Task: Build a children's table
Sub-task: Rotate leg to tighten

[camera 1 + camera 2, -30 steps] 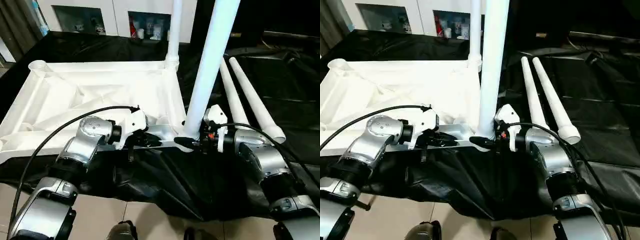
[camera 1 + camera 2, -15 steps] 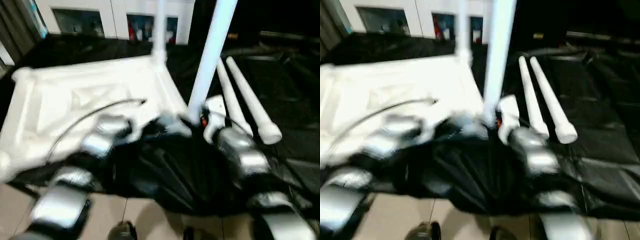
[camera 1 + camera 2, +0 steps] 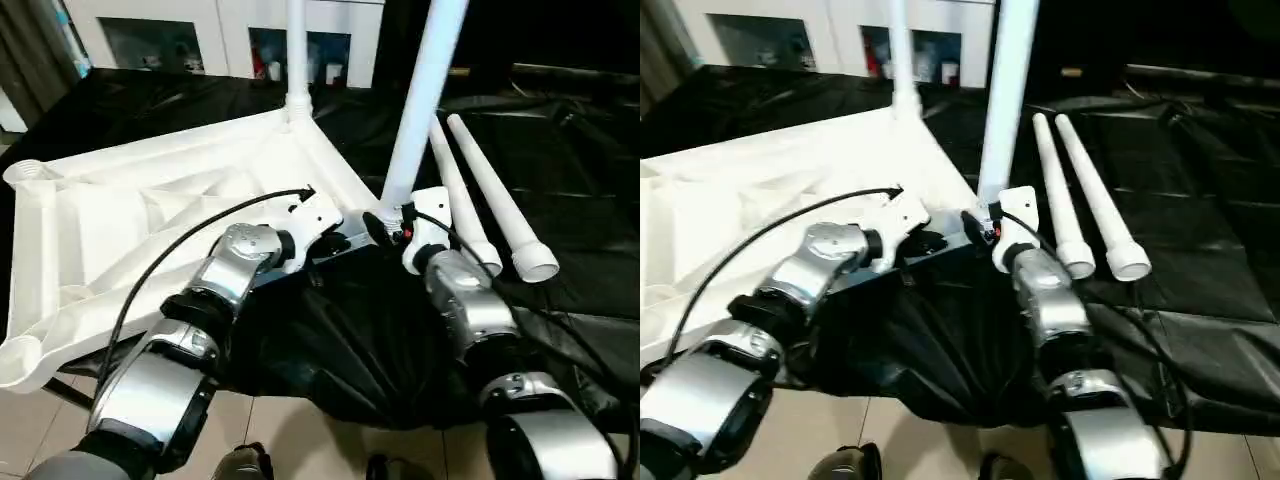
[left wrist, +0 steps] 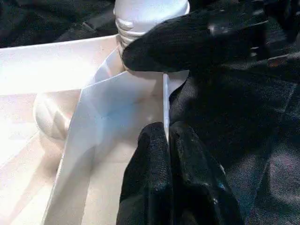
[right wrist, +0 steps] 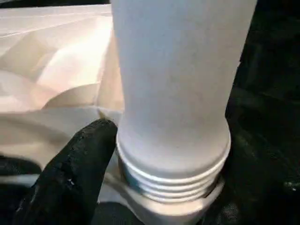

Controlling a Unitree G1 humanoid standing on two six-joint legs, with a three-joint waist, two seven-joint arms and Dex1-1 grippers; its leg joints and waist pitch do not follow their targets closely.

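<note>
The white tabletop [image 3: 150, 210] lies upside down on a black cloth, rimmed underside up and turned at an angle to me. One white leg [image 3: 297, 60] stands upright in its far corner. A second leg [image 3: 420, 100] rises from the near right corner, its threaded base [image 5: 173, 154] at the socket. My right gripper [image 3: 386, 222] is shut on that base, one finger [image 5: 70, 173] against the threads. My left gripper [image 4: 167, 140] is shut on the tabletop's thin near rim [image 4: 165, 93], just beside that corner. Two loose legs [image 3: 495, 195] lie side by side to the right.
The black cloth [image 3: 330, 340] hangs in folds over the platform's front edge, above the tiled floor [image 3: 300, 440]. A white cabinet with glass doors [image 3: 200, 30] stands behind. More black cloth [image 3: 580, 150] stretches to the right of the loose legs.
The tabletop has swung round, its near right corner pushed away from me, with both grippers still on it. Both arms now reach further forward. The head view has shifted too.
</note>
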